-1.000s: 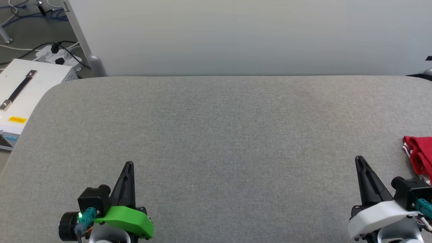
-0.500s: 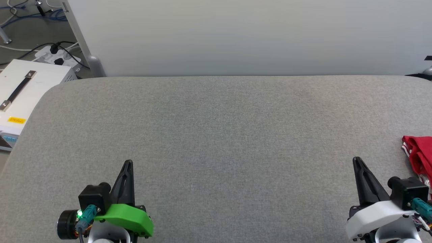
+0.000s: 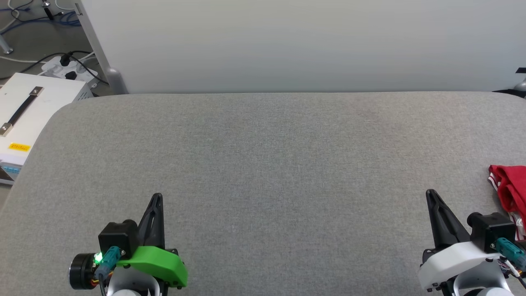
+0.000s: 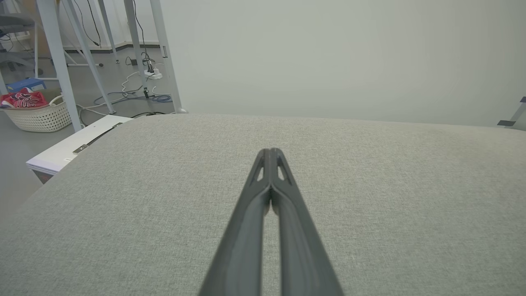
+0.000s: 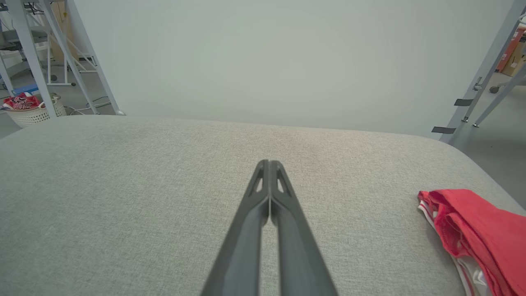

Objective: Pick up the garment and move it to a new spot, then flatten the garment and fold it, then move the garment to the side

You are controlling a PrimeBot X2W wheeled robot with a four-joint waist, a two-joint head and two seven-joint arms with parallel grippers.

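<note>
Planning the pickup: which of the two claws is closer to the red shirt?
The right claw, on the white mount: the garment lies just to its right. The left claw, on the green mount, is far across the grey surface.

Red garment point(image 5: 476, 230) (white striped trim), seemingly folded, at the cushion's right edge.

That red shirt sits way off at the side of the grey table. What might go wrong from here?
The bunched red T-shirt with white striped trim lies near the rounded right edge of the grey fabric-covered table; a clumsy tug might slide it off. The right pincer is shut and apart from the shirt; reaching in closed, it would likely just push the cloth. The head view cuts the shirt off, which may hamper aiming.
</note>
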